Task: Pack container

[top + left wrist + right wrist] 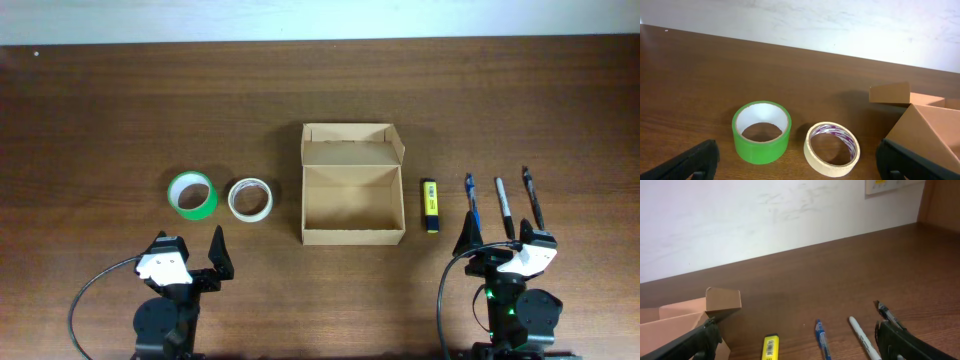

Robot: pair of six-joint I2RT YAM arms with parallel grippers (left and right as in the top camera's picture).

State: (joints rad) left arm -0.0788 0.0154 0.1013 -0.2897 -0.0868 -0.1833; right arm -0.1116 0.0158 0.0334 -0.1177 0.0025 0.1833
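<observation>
The container (352, 196), a tan cardboard box with its flap lid open toward the far side, sits empty at the table's middle; a corner shows in the left wrist view (925, 125) and in the right wrist view (685, 315). Left of it lie a green tape roll (192, 194) (761, 131) and a cream tape roll (250, 198) (832, 148). To its right are a yellow highlighter (430, 205) (771, 347), a blue pen (472, 205) (822, 340), a white marker (505, 207) (865, 339) and a dark pen (532, 198) (888, 314). My left gripper (190, 250) (800, 170) and right gripper (495, 238) (800, 347) stand open near the front edge, holding nothing.
The wooden table (120, 110) runs back to a pale wall (840, 25). Black cables (90, 290) loop beside each arm base at the front edge.
</observation>
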